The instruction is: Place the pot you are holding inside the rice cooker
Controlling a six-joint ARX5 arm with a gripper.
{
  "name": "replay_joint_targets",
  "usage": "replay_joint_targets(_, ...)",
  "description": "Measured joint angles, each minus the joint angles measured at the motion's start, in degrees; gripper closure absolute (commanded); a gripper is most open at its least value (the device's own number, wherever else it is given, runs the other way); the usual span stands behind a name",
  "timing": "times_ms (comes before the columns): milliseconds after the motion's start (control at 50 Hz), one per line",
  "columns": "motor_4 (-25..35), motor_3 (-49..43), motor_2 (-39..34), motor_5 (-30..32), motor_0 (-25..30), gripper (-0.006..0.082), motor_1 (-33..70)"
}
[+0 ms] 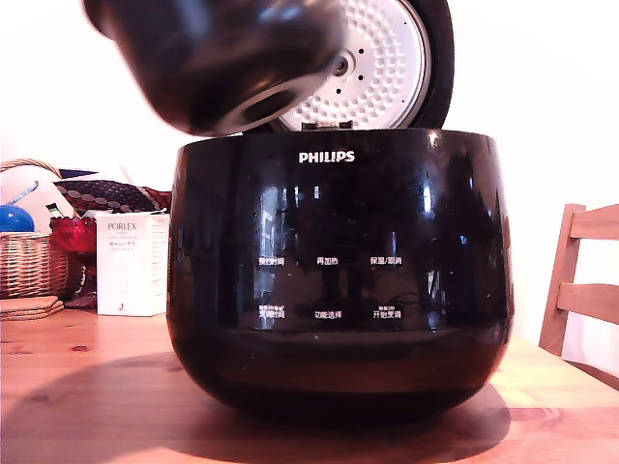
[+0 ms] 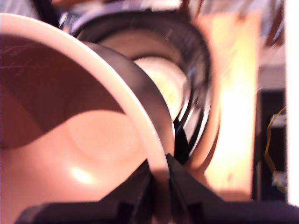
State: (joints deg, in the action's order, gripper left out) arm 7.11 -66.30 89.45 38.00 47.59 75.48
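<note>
The pincer [image 2: 160, 186] pinches the pot [image 1: 218, 63] by its rim, holding it tilted above the cooker [image 1: 338, 271], left in the exterior view, likely to clear the open lid [image 1: 382, 58].

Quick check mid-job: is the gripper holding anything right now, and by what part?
Yes. The gripper is shut on the pot, pinching its rim, one finger inside the wall and one outside.

Knotty pine table [image 1: 87, 387] bearing the black Philips rice cooker [image 1: 338, 271]; toward the exterior view's left, a white Porlex box [image 1: 132, 263] and wicker basket [image 1: 29, 261].
</note>
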Motion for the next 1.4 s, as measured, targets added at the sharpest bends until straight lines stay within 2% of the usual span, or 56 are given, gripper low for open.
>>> replay_joint_targets(640, 1.57, 6.54, 0.02, -0.52, 3.34, 0.0791, 6.58)
replay_joint_targets(980, 1.84, 6.01, 0.02, -0.11, 3.82, 0.0791, 10.93)
replay_joint_targets(1180, -0.02, 5.35, 0.04, 3.21, 4.59, 0.0791, 13.31)
replay_joint_targets(1260, -2.99, 4.2, 0.28, 5.09, 5.01, 0.0791, 13.94)
replay_joint_targets(1280, -3.5, 3.76, 0.44, 8.44, 5.22, 0.0791, 14.1)
replay_joint_targets(1320, -5.29, 3.19, 0.76, 8.74, 5.79, 0.0791, 14.53)
replay_joint_targets(1360, -6.69, 2.34, 0.98, 12.5, 6.34, 0.0791, 14.88)
replay_joint_targets(1400, -7.8, 1.9, 0.98, 12.5, 6.8, 0.0791, 15.06)
